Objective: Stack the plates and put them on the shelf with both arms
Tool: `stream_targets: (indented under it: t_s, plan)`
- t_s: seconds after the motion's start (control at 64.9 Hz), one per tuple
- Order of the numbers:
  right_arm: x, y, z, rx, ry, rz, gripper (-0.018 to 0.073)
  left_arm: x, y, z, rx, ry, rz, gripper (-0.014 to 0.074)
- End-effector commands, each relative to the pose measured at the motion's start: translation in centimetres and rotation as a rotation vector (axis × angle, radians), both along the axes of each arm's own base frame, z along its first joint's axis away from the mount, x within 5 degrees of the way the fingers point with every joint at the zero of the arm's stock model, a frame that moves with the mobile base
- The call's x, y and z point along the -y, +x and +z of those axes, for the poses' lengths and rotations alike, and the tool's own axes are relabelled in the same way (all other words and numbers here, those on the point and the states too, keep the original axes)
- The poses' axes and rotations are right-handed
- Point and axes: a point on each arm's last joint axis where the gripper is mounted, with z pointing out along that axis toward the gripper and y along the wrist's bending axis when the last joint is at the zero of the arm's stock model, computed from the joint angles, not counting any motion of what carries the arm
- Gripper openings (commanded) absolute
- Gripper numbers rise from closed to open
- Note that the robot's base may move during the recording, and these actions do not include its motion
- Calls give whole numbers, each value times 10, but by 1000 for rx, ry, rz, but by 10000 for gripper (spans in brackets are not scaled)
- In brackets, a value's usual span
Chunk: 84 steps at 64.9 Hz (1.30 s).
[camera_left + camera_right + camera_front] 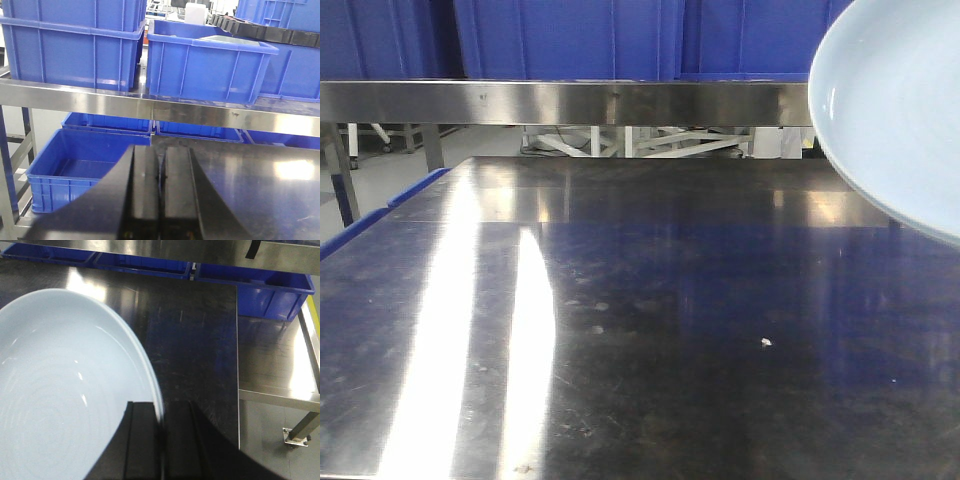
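Plate hangs, seemingly tilted, above the steel surface, rim pinched in the jaws of the right gripper, while the left gripper has jaws pressed together, empty, before the shelf.

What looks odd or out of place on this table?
The plate hangs tilted above the table, pinched only at its rim by the right gripper. A small white speck lies on the steel. Nothing looks spilled or broken.

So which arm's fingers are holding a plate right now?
The right fingers: they pinch the rim of the pale plate. The left fingers are shut on nothing.
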Motion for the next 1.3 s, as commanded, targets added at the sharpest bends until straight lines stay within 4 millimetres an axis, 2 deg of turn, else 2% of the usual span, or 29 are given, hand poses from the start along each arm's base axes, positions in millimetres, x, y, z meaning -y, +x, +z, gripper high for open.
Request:
stream_targets:
  t_s: [0.0, 0.278, 0.401, 0.555, 0.771, 1.28]
  plan:
    - [0, 2, 18, 119, 7, 1, 50, -1, -1, 17, 101, -22, 8, 99]
    - [0, 2, 17, 117, 6, 1, 50, -1, -1, 15, 103, -22, 9, 99]
    - [0, 2, 17, 117, 6, 1, 50, -1, -4, -3, 77, -19, 9, 99]
    - [0, 2, 17, 117, 6, 1, 50, -2, -10, -35, 29, -15, 9, 99]
    - [0, 2, 17, 117, 6, 1, 50, -2, -13, -60, -23, -10, 9, 99]
    - [0, 2, 18, 117, 7, 1, 50, -2, -13, -64, -31, -9, 9, 99]
